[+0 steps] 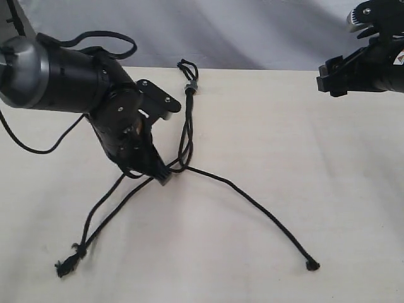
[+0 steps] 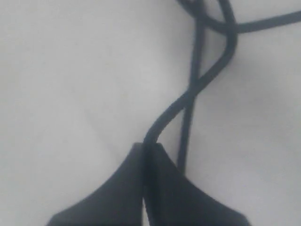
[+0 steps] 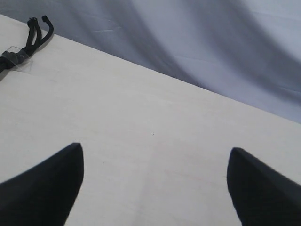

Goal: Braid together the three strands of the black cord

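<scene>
Black cord lies on the table, fanning out from its knot. I count three strands: one trails away right of the knot, two trail left. My left pincer is clamped on one of them a little way down from the knot, where they cross (a first crossing at most, I judge). Next, I think, this strand must go over the middle one. My right pincer hangs agape, well right of the knot.
</scene>
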Robot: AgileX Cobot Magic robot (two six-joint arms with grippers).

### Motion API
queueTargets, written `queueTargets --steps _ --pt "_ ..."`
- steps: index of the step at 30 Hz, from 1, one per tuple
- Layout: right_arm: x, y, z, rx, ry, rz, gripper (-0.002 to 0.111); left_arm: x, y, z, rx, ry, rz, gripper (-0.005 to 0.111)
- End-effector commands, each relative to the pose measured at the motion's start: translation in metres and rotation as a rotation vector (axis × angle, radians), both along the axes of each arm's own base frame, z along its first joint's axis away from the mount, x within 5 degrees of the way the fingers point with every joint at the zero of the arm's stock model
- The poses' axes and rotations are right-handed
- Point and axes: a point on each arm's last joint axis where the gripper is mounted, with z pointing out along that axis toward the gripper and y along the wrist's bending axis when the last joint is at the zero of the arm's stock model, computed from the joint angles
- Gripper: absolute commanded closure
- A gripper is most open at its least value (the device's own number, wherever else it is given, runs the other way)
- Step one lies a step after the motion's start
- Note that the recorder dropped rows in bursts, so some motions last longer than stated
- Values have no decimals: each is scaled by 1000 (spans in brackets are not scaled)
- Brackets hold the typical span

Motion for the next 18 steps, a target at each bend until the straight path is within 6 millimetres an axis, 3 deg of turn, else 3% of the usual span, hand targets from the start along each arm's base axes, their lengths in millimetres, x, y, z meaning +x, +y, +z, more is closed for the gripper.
queueTargets --steps 1,6,10,14,18 --pt "-1 0 4 7 -21 -3 31 14 24 -22 64 47 -19 107" --pt "-1 0 4 7 -21 -3 31 13 22 -57 67 144 9 107" --pt "-1 0 4 7 -21 -3 31 6 16 -70 19 245 41 107" --pt "-1 0 4 6 -24 -3 31 -11 -7 -71 -91 358 -6 107" --pt "-1 0 4 6 -24 -3 31 -38 -47 -69 -140 431 -226 107"
